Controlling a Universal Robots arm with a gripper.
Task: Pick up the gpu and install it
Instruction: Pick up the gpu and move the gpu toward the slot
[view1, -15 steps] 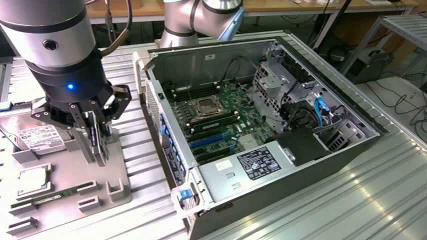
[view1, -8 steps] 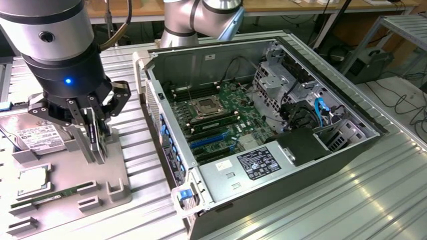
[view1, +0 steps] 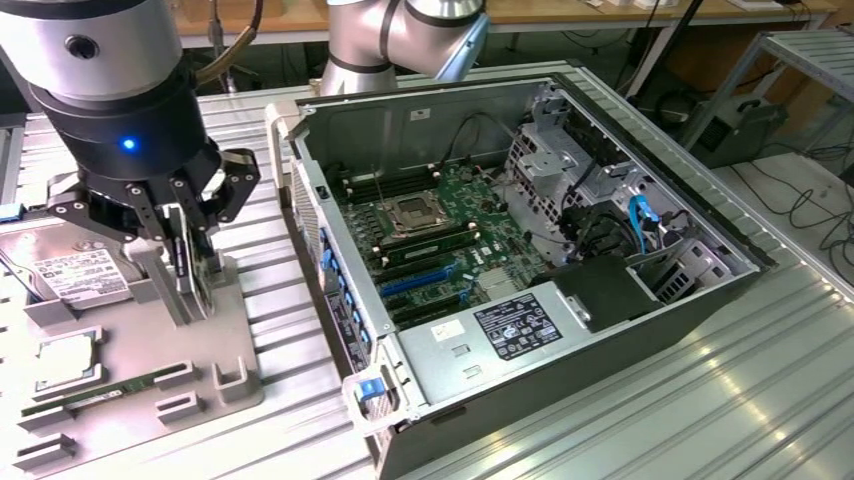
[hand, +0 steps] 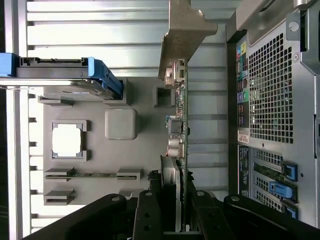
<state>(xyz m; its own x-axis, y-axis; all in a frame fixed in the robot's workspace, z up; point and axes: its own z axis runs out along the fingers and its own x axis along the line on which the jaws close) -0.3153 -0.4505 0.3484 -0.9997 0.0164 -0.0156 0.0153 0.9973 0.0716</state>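
Here the gpu (hand: 182, 127) stands on edge, its silver bracket (hand: 182, 30) at the end away from the fingers (hand: 148, 215), which are clenched on the board's two faces. It hangs over the grey tray (view1: 254, 320) on the counter (view1: 694, 400), just beside the open computer case (view1: 574, 400); whether it touches the tray I cannot tell. A hard drive (view1: 80, 272) and a memory stick (view1: 114, 390) lie on that tray.

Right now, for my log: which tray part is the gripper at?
The gpu, upright at the gripper; hard drive, CPU and memory stick sit farther off.
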